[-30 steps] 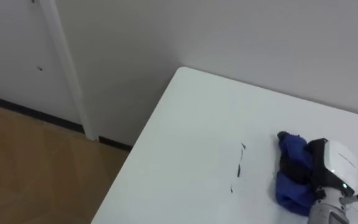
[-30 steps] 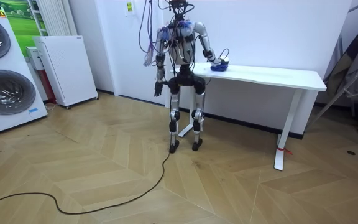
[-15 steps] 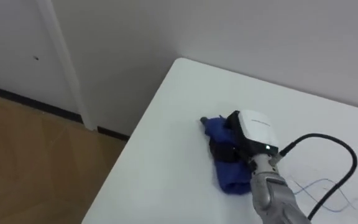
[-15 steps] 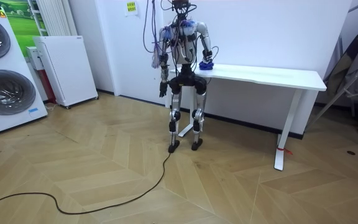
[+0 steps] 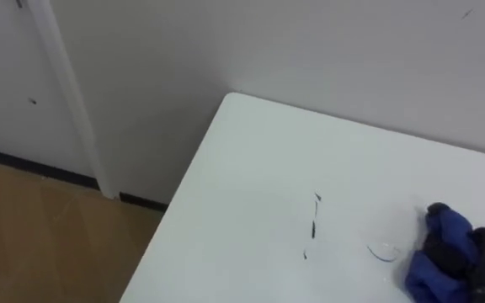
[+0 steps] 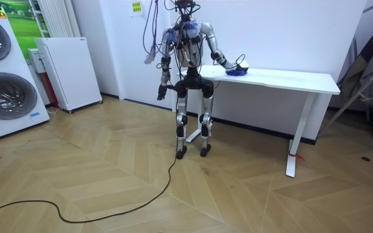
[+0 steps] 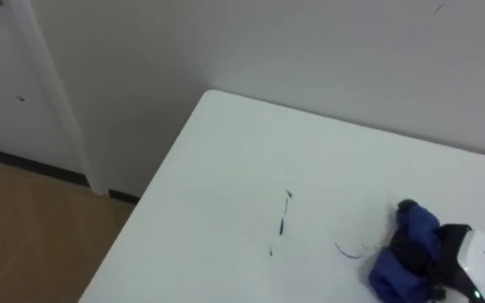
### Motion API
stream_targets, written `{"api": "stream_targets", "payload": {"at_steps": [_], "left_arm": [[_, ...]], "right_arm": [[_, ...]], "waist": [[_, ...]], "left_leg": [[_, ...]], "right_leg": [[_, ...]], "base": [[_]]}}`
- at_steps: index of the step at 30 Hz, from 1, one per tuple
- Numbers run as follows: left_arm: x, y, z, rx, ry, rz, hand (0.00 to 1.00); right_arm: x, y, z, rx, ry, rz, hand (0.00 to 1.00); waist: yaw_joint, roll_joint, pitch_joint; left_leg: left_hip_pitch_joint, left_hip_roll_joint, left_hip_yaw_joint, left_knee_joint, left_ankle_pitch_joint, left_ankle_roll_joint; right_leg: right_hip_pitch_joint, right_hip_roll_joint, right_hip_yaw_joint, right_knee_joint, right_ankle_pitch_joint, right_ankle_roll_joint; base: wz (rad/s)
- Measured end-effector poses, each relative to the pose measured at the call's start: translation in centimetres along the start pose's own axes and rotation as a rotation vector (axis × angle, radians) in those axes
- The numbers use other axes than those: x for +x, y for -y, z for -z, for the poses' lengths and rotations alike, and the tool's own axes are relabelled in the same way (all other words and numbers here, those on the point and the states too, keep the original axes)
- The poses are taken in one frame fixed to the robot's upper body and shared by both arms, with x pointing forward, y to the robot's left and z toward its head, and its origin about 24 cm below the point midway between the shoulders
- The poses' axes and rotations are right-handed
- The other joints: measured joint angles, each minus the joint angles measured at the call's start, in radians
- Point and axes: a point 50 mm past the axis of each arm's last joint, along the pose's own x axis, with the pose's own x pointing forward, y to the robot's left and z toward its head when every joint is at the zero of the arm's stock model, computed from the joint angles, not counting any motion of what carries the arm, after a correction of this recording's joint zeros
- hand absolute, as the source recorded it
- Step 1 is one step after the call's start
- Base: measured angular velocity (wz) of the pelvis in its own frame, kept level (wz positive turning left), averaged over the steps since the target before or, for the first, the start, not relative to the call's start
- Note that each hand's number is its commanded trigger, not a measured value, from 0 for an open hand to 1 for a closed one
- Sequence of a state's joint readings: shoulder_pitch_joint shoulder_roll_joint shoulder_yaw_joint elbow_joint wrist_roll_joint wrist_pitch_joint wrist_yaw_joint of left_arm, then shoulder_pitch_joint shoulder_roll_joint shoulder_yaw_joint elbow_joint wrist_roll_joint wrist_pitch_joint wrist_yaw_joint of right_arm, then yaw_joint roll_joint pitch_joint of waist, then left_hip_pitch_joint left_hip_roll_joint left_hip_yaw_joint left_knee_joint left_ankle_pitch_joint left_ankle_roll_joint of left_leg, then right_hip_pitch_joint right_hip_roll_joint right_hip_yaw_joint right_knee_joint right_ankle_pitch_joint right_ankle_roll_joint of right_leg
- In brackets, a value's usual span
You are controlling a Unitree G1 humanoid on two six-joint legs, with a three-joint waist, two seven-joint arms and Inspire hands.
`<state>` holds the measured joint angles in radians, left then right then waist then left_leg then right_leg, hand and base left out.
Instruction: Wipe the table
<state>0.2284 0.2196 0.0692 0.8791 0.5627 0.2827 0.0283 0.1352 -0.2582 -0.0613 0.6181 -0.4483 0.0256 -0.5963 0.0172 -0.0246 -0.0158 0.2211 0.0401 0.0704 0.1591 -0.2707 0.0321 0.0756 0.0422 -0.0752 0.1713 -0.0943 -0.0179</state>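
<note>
Rightward across the white rectangular table (image 7: 226, 151) slid the right hand (image 7: 478, 257), clenching a crumpled blue cloth (image 7: 418, 221), uncovering dark pen marks (image 7: 281, 225).

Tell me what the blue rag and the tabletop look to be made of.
The rag looks like soft fabric, perhaps cotton or microfibre: it bunches in loose, matte blue folds in the right hand. The tabletop looks like hard, smooth white board, probably laminate or painted wood: it is flat and even, with a crisp edge. Its core cannot be told.
</note>
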Motion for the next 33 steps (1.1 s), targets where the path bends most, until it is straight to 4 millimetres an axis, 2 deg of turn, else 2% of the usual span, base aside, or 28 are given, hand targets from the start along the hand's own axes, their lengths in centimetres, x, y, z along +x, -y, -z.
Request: {"api": "stream_targets", "payload": {"at_steps": [2, 3, 4, 5, 7, 8, 9, 10, 12, 14, 16, 18, 20, 21, 22, 24, 25, 27, 29, 33], "left_arm": [[0.0, 0.4, -1.8, 0.009, 0.046, 0.014, 0.0], [-0.1, 0.6, -3.0, 0.014, 0.078, 0.018, 0.0], [-0.1, 0.8, -4.2, 0.01, 0.107, 0.025, 0.0], [-0.2, 0.8, -4.7, 0.004, 0.116, 0.028, 0.0], [-0.5, 1.2, -7.6, -0.031, 0.178, 0.038, 0.0], [-0.5, 1.2, -7.8, -0.032, 0.192, 0.037, 0.0], [-0.6, 1.5, -8.1, -0.025, 0.205, 0.041, 0.0], [-0.8, 1.8, -8.4, -0.02, 0.215, 0.051, 0.0], [-0.9, 2.2, -8.1, -0.015, 0.215, 0.062, 0.0], [-0.8, 2.4, -7.0, -0.036, 0.188, 0.068, 0.0], [-0.6, 2.6, -4.9, -0.024, 0.136, 0.062, 0.0], [-0.4, 2.2, -3.5, -0.023, 0.091, 0.04, 0.0], [-0.2, 1.4, -1.8, -0.035, 0.034, 0.006, 0.0], [-0.1, 0.7, -0.7, -0.031, -0.001, -0.018, 0.0], [-0.1, 0.2, 0.6, -0.028, -0.038, -0.036, 0.0], [-0.1, -0.6, 2.0, -0.035, -0.076, -0.053, 0.0], [0.0, -0.8, 2.2, -0.044, -0.08, -0.055, 0.0], [0.0, -0.8, 2.1, -0.045, -0.076, -0.049, 0.0], [0.0, -0.7, 1.6, -0.039, -0.053, -0.036, 0.0], [0.0, 0.2, -1.4, -0.002, 0.034, 0.0, 0.0]], "right_arm": [[-0.2, -0.6, -1.5, -0.058, 0.05, -0.023, 1.0], [-0.4, -1.1, -3.1, -0.102, 0.108, -0.051, 1.0], [-0.9, -2.0, -5.3, -0.139, 0.194, -0.092, 1.0], [-1.2, -2.5, -6.7, -0.157, 0.246, -0.117, 1.0], [-4.1, -4.5, -11.3, -0.208, 0.465, -0.217, 1.0], [-4.7, -4.7, -12.3, -0.217, 0.505, -0.225, 1.0], [-5.7, -5.5, -14.1, -0.229, 0.579, -0.255, 1.0], [-6.0, -5.7, -15.2, -0.234, 0.624, -0.263, 1.0], [-5.6, -5.4, -15.9, -0.212, 0.633, -0.261, 1.0], [-5.2, -5.4, -15.4, -0.186, 0.621, -0.263, 1.0], [-4.9, -5.3, -13.5, -0.132, 0.599, -0.259, 1.0], [-4.2, -4.7, -11.6, -0.062, 0.534, -0.224, 1.0], [-3.2, -3.3, -8.0, -0.015, 0.389, -0.15, 1.0], [-2.5, -2.0, -5.0, -0.006, 0.27, -0.088, 1.0], [-2.0, -1.0, -2.0, -0.008, 0.148, -0.041, 1.0], [-1.4, 0.2, 1.3, -0.012, 0.01, 0.011, 1.0], [-0.9, 0.9, 2.7, -0.015, -0.049, 0.027, 1.0], [-0.5, 1.2, 3.5, -0.031, -0.082, 0.027, 1.0], [-0.3, 0.9, 3.1, -0.023, -0.082, 0.021, 1.0], [0.2, -0.4, -0.4, -0.075, 0.0, -0.021, 1.0]], "waist": [[0.022, 0.003, -0.0006], [0.044, 0.004, -0.0001], [0.072, 0.006, 0.001], [0.078, 0.006, 0.0014], [0.103, 0.009, 0.0034], [0.107, 0.01, 0.0047], [0.113, 0.015, 0.0097], [0.114, 0.021, 0.0188], [0.125, 0.028, 0.0229], [0.117, 0.03, 0.0245], [0.091, 0.024, 0.0203], [0.085, 0.018, 0.0197], [0.057, 0.008, 0.0171], [0.043, 0.003, 0.0156], [0.036, -0.004, 0.0056], [0.031, -0.013, 0.003], [0.029, -0.015, 0.0026], [0.018, -0.016, 0.0014], [0.018, -0.018, 0.0007], [0.033, -0.015, 0.0016]], "left_leg": [[0.004, 0.003, 0.015, -0.003, -0.002, -0.003], [0.005, 0.006, 0.015, -0.007, -0.002, -0.003], [0.008, 0.007, 0.006, -0.01, -0.003, -0.005], [0.007, 0.01, -0.002, -0.009, -0.004, -0.007], [0.007, 0.017, -0.013, -0.013, -0.01, -0.015], [0.007, 0.018, -0.017, -0.013, -0.01, -0.015], [0.003, 0.019, -0.027, -0.013, -0.01, -0.016], [-0.004, 0.017, -0.041, -0.012, -0.009, -0.018], [-0.025, 0.013, -0.054, -0.009, -0.005, -0.02], [-0.034, 0.012, -0.067, -0.006, 0.0, -0.022], [-0.036, 0.012, -0.07, -0.004, 0.003, -0.026], [-0.039, 0.011, -0.054, 0.007, 0.005, -0.025], [-0.044, 0.003, -0.05, 0.006, 0.015, -0.019], [-0.034, -0.001, -0.037, 0.006, 0.017, -0.015], [-0.03, -0.006, -0.028, 0.006, 0.019, -0.013], [-0.021, -0.011, -0.028, 0.006, 0.017, -0.009], [-0.018, -0.009, -0.026, 0.005, 0.011, 0.001], [-0.016, -0.013, -0.017, 0.008, 0.005, 0.009], [-0.014, -0.013, -0.003, 0.009, 0.004, 0.01], [-0.005, -0.007, 0.027, 0.002, 0.004, 0.01]], "right_leg": [[-0.009, 0.011, 0.02, 0.0, 0.008, -0.006], [-0.02, 0.02, 0.019, 0.0, 0.017, -0.015], [-0.03, 0.031, 0.016, -0.001, 0.027, -0.026], [-0.035, 0.034, 0.014, -0.001, 0.032, -0.031], [-0.043, 0.047, 0.014, -0.002, 0.039, -0.043], [-0.043, 0.048, 0.012, -0.001, 0.039, -0.043], [-0.043, 0.049, 0.001, -0.003, 0.036, -0.048], [-0.045, 0.047, -0.012, -0.003, 0.034, -0.05], [-0.058, 0.042, -0.012, -0.004, 0.028, -0.048], [-0.06, 0.036, -0.025, -0.005, 0.02, -0.048], [-0.053, 0.033, -0.038, -0.004, 0.011, -0.045], [-0.048, 0.028, -0.04, -0.013, 0.012, -0.042], [-0.031, 0.016, -0.038, -0.033, 0.015, -0.032], [-0.023, 0.009, -0.033, -0.036, 0.012, -0.023], [-0.018, 0.003, -0.027, -0.034, 0.006, -0.015], [-0.004, -0.003, -0.019, -0.03, 0.001, -0.008], [-0.005, -0.005, -0.014, -0.018, -0.002, -0.004], [-0.006, -0.009, -0.007, -0.008, -0.001, 0.0], [-0.006, -0.009, 0.0, 0.003, 0.003, 0.002], [-0.015, 0.004, 0.02, 0.0, 0.018, -0.003]], "base": [[-0.53], [-0.89], [-0.95], [-0.86], [-0.36], [0.05], [0.31], [0.35], [0.32], [0.3], [0.31], [0.26], [0.6], [0.6], [0.46], [0.09], [0.0], [-0.11], [-0.26], [-0.37]]}}
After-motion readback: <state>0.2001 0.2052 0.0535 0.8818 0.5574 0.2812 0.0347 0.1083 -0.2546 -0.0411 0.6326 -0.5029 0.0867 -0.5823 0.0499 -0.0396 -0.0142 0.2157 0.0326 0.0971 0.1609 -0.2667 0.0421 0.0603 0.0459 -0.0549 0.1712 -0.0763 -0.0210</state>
